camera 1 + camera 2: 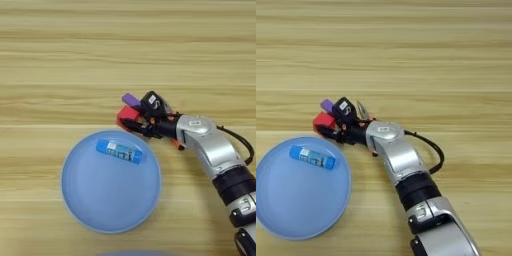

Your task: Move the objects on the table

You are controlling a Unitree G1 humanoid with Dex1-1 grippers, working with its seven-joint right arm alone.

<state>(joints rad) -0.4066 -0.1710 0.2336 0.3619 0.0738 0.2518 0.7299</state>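
We had the gripper at the red cube, just beyond the plate holding the blue tube; whether it had clenched, we couldn't tell. Judged next: secure the cube, carry it nearward.

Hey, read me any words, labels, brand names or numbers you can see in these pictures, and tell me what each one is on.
No text reads clearly.
Blue tube on the light-blue plate: white label with dark print, too blurred to read.
Gripper: small white sticker on its black housing, too small to read.
Silver forearm: pale patch, unreadable.
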